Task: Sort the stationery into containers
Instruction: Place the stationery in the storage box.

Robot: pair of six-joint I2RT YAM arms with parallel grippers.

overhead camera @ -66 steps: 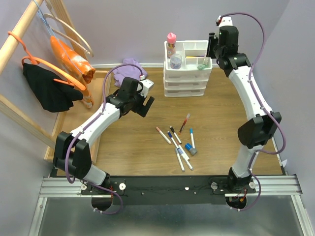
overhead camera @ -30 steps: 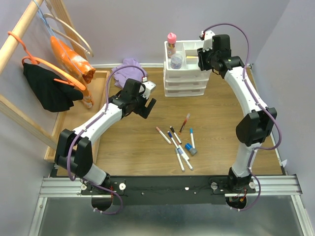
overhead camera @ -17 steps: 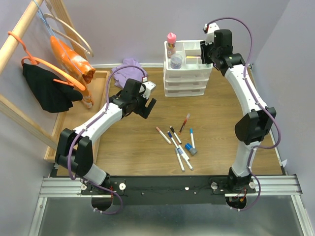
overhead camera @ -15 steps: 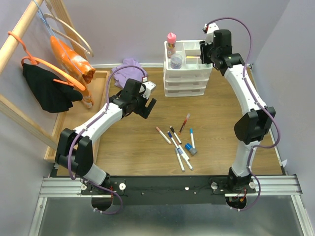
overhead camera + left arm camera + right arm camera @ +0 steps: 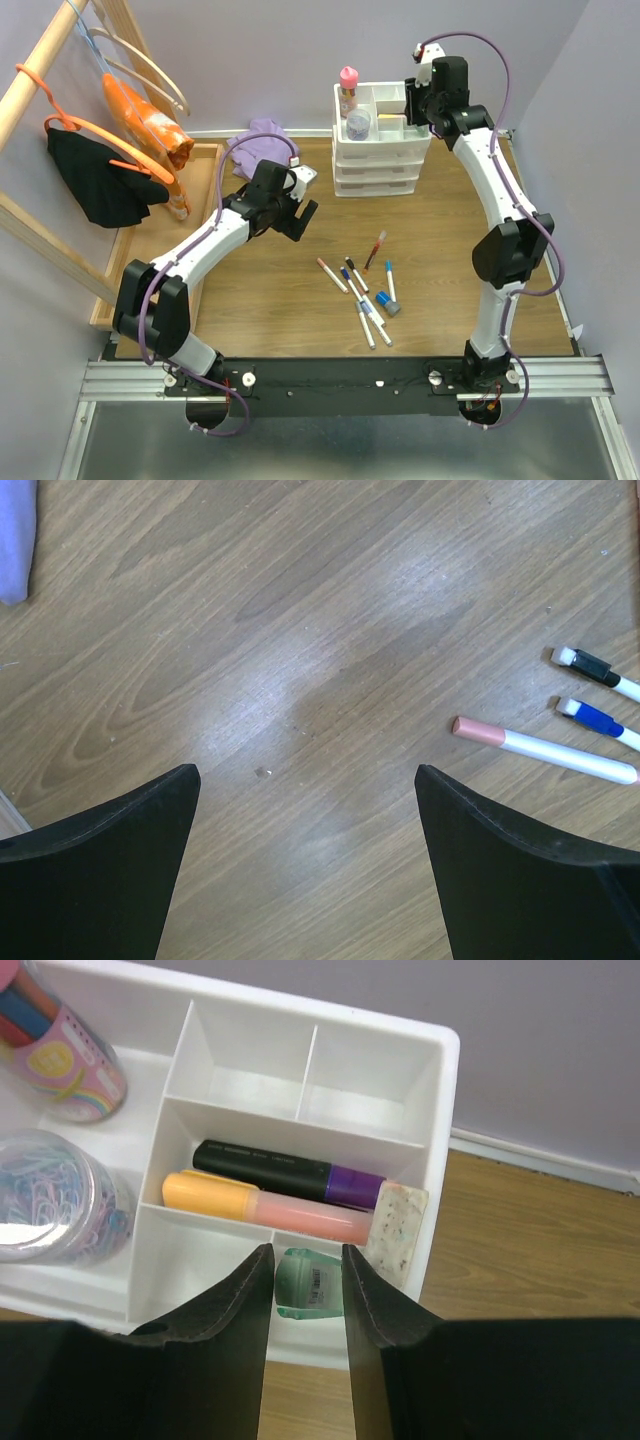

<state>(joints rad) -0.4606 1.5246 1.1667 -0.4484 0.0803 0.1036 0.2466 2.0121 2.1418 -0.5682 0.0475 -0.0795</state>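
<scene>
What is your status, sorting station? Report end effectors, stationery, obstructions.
Left end effector open, empty, above table. Right end effector part open, empty, over near compartment of tray. Markers on table unsorted. Nothing blocking.

The left arm (image 5: 200,250) and right arm (image 5: 503,185) match: white link shells between bulky black joint housings, a small white box (image 5: 300,173) at each wrist, and a thin purple cable (image 5: 497,52) looping loosely along each. Both are bolted to a black base plate (image 5: 330,385) with small round screw heads, set on a ribbed silver rail (image 5: 120,380). The left gripper (image 5: 308,780) and right gripper (image 5: 307,1255) have broad matte-black fingers with curved inner edges tapering to blunt tips
</scene>
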